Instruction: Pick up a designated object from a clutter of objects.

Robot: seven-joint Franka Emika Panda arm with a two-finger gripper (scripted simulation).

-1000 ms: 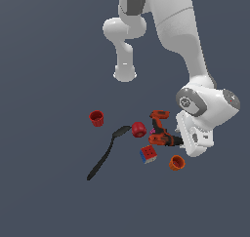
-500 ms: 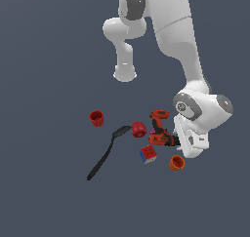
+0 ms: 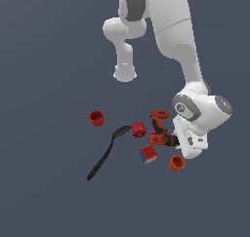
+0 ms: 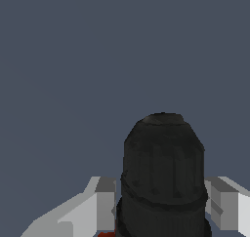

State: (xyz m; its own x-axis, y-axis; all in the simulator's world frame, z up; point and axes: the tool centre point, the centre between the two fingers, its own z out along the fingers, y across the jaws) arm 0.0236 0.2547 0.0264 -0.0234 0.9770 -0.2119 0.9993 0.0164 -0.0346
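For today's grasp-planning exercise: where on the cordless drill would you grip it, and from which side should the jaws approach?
Grip the cordless drill on its dark, rounded end, coming from the exterior view's right. That end points toward the gripper and is narrow enough to sit between the fingers, as the wrist view shows; the ball and puzzle cube crowd the other side.

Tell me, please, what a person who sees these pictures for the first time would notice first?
First comes the large white arm, bent low so its claw sits at the dark end of the red-orange drill. In the wrist view, the drill's black end fills the space between the two fingers. Then the long black spoon stands out, toward the exterior view's left.
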